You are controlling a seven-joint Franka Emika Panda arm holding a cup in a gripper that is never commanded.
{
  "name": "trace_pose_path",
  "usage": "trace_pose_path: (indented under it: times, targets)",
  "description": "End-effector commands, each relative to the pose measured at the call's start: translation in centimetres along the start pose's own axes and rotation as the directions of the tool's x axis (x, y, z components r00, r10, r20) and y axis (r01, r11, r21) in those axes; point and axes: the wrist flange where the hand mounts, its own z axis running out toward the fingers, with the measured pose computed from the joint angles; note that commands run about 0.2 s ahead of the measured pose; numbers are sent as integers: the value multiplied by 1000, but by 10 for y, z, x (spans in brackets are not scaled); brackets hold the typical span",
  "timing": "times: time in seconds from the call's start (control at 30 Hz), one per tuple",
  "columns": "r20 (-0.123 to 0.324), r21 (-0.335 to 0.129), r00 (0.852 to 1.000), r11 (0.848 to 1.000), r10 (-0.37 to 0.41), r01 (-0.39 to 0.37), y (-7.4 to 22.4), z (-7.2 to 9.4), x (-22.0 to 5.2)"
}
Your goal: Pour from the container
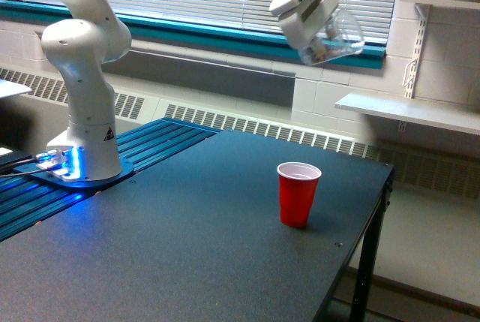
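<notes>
My gripper (pixel 321 31) is high in the air at the top centre, shut on a small clear cup (pixel 335 37) with pinkish-white pieces showing through its wall. The clear cup is tilted, its open end pointing toward the exterior view's right. It hangs well above and slightly right of a red plastic cup (pixel 298 194), which stands upright with a white inside on the dark table (pixel 187 254), toward its right side.
The arm's white base (pixel 84 138) stands on a blue ribbed plate at the left. The table's right edge (pixel 367 239) drops to the floor. A white shelf (pixel 409 111) and window blinds lie behind.
</notes>
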Motion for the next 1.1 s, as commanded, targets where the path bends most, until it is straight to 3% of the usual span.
trace_pose_path:
  times: [0.03,0.37,0.6,0.93,1.1]
  targets:
    - [27,8,998,999,50,-50,26,6,-15]
    - [69,-5,981,984,179,-179,82,17,-17]
    - [69,-13,962,965,263,-263,119,16,-6]
    - [77,-10,934,937,349,-349,153,15,14]
    - [103,-35,920,926,378,-376,165,23,18]
